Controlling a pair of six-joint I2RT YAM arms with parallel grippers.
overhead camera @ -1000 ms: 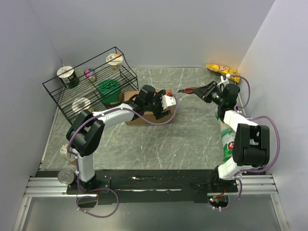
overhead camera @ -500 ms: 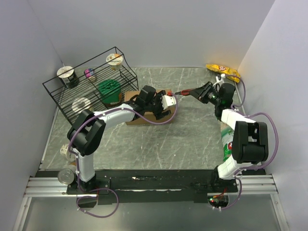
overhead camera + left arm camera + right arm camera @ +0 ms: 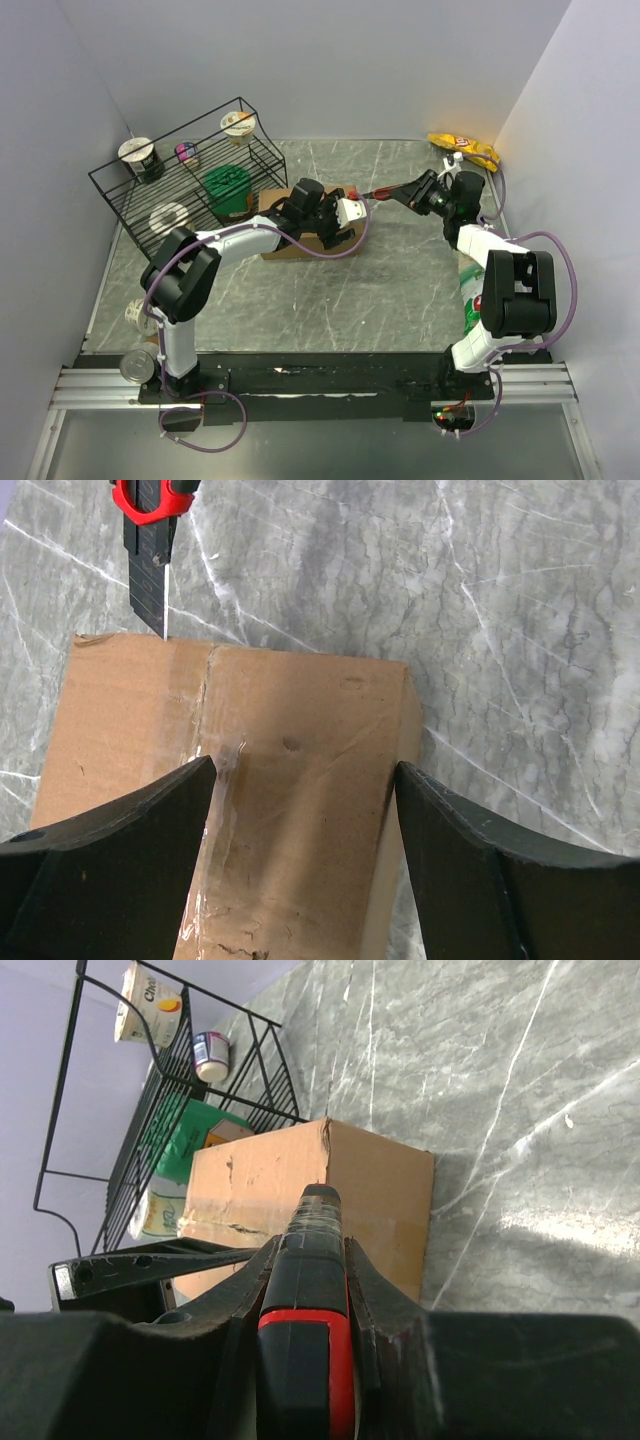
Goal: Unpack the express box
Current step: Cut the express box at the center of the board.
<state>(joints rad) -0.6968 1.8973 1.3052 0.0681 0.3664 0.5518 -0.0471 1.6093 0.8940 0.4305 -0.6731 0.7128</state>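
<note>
Left wrist view: express box (image 3: 130,700), at 4 o'clock of the wire rack (image 3: 165,137), is seemingly being steadied under the wide-open, empty left gripper (image 3: 300,780) while a red cutter (image 3: 150,540), being clamped by the right gripper (image 3: 310,1245), is being aimed at its 11 o'clock edge, likely for tape-slitting.

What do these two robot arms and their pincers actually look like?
Both the left arm and the right arm are built of white tube sections joined by chunky black joints, with a thin purple cable looping along each. The left pincer has two broad, matte black fingers tapering to blunt tips; the right pincer has the same black fingers.
</note>
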